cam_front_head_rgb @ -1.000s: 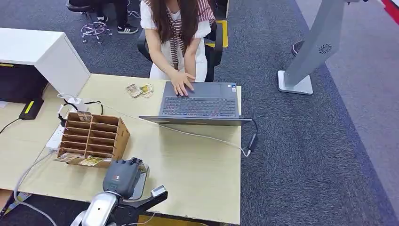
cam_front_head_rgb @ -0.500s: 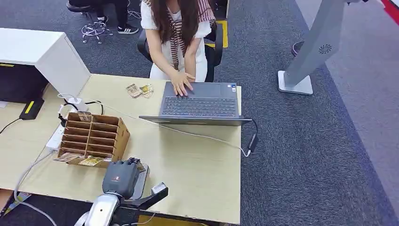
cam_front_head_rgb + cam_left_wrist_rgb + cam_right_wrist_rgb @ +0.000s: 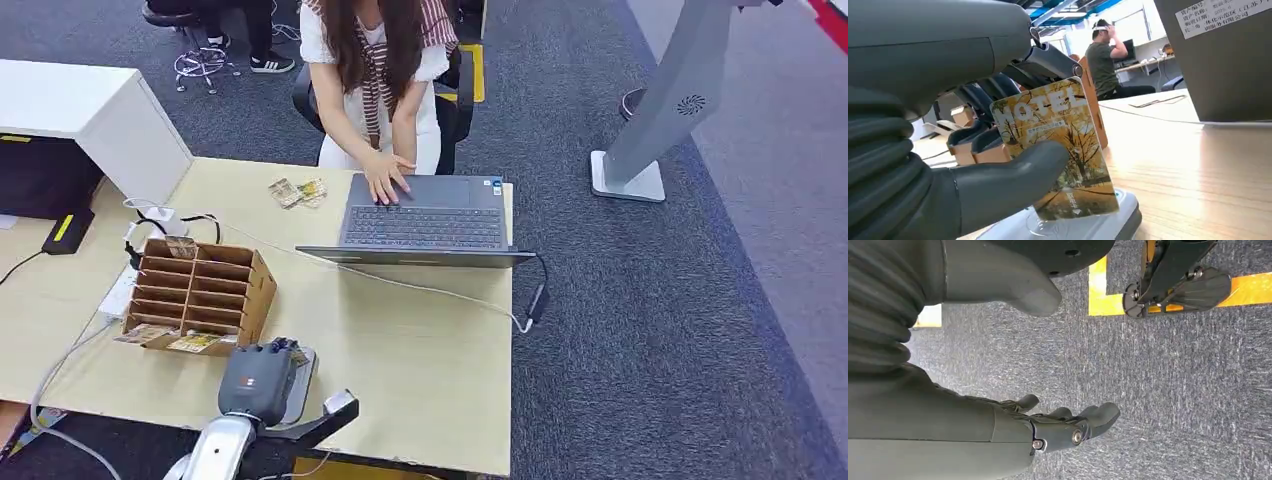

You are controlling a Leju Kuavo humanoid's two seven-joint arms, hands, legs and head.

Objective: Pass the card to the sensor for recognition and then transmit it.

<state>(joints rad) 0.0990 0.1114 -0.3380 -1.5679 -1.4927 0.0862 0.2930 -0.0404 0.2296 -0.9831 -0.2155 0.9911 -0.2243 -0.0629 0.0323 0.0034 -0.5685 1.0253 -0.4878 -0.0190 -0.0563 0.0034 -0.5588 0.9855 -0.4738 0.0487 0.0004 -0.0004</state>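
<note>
— Standing at the desk's (image 3: 440, 360) near edge, what do you see first?

— The left hand (image 3: 255, 381) over the grey sensor (image 3: 300, 385). It pinches the hotel card (image 3: 1058, 145): thumb (image 3: 1013, 177) pressed on the printed face, dark fingers (image 3: 985, 97) curled behind. The card stands nearly upright, its lower edge just above the sensor's top.

— And the wooden organiser (image 3: 200, 290)?

— Just beyond the hand, near the left edge. Cards lie in its bottom slots (image 3: 195, 342); I can't tell what the upper slots hold.

— The right hand (image 3: 1068, 427)?

— Hanging over the carpet, fingers loosely apart, holding nothing.

— Farther back?

— A laptop (image 3: 425, 220) at the far edge, a person's hand (image 3: 385, 180) on it, and loose cards (image 3: 297, 191) beside it.
</note>
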